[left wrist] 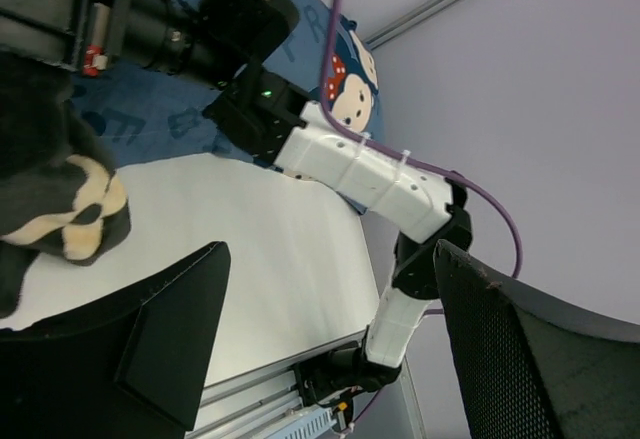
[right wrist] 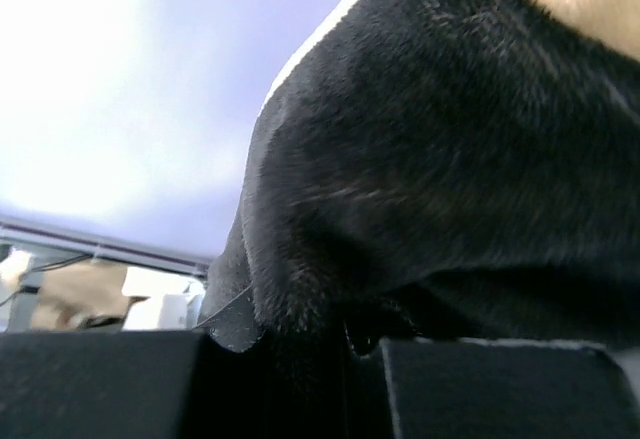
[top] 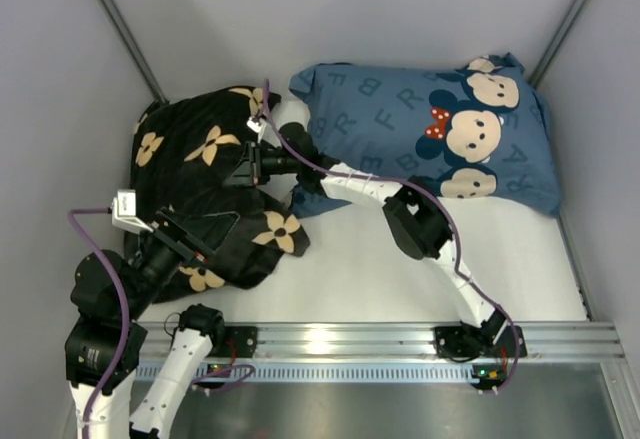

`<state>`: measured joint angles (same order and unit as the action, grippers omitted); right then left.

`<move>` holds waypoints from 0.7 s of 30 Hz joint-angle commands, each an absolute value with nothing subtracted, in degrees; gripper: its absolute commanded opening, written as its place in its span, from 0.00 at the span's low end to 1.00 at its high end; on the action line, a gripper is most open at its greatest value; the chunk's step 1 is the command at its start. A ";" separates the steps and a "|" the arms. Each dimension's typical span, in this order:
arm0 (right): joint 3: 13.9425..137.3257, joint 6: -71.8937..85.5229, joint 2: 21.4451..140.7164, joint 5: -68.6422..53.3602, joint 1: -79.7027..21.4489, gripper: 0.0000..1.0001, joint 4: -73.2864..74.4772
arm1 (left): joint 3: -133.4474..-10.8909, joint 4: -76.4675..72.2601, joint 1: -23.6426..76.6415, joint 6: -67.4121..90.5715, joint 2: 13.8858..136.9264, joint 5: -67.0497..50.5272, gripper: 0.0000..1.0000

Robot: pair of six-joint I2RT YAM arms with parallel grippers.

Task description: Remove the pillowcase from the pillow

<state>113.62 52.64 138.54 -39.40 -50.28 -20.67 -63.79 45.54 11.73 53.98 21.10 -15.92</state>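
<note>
Well, my right claw (right wrist: 355, 349) is pinching a fold of the pillowcase (top: 190, 159), which lies bunched on the surface (top: 350, 279) just left of the blue mouse pillow (top: 440, 129). My left claw (left wrist: 330, 254) hangs spread and empty at the heap's side farthest from that blue pillow. I cannot make out the pillow; I judge it is inside. Pulling on one thin pinch, the fabric may slip, or the whole bundle may drag along unanchored.
</note>
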 commanded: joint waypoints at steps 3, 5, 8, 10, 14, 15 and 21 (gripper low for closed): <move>114.17 35.72 116.21 -38.14 -45.35 0.00 -14.34 | -64.78 46.85 11.43 52.47 20.21 -14.68 0.86; 114.52 32.97 111.28 -40.58 -45.18 0.00 -13.10 | -64.86 46.84 11.43 52.03 20.30 -14.33 0.86; 119.24 29.10 108.72 -46.55 -44.74 0.00 -11.17 | -64.78 46.76 11.43 51.94 20.30 -13.71 0.86; 121.72 27.34 108.29 -50.61 -44.21 0.00 -9.41 | -64.43 46.84 11.43 52.21 20.13 -13.71 0.86; 120.94 24.70 104.69 -56.23 -42.02 0.00 -9.05 | -63.63 46.85 11.43 52.82 18.90 -13.71 0.86; 120.33 23.74 103.63 -56.77 -41.84 0.00 -9.05 | -63.55 46.85 11.43 52.91 18.64 -13.71 0.86; 113.04 15.93 90.90 -52.66 -39.03 0.00 -2.56 | -63.11 46.93 11.43 53.26 17.67 -14.32 0.86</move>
